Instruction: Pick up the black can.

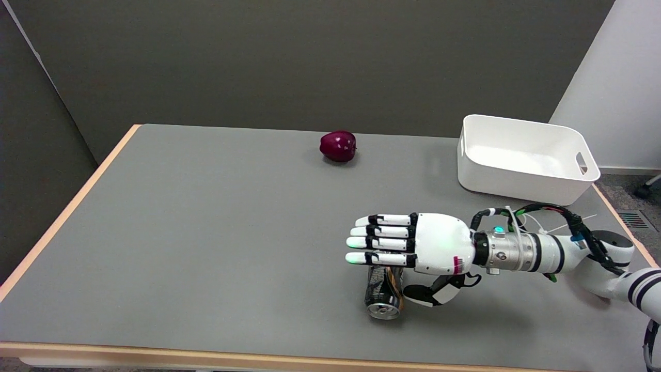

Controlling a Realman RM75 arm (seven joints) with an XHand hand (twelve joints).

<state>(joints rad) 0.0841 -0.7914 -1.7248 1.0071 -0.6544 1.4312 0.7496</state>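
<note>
The black can (pixel 384 292) lies on its side on the grey table (pixel 206 232), toward the near edge, its silver top end facing the near edge and its far end hidden under the robot hand (pixel 408 243). The robot hand hovers above that far end, palm down, fingers (pixel 379 244) stretched out straight and pointing toward 9 o'clock, holding nothing. Its thumb (pixel 431 294) hangs lower, just beside the can at the can's 3 o'clock; whether it touches the can cannot be told. From the can, a dark red apple (pixel 338 145) sits well apart at about 11 o'clock, and a white bin (pixel 521 178) stands at about 1 o'clock near the table's far right edge.
</note>
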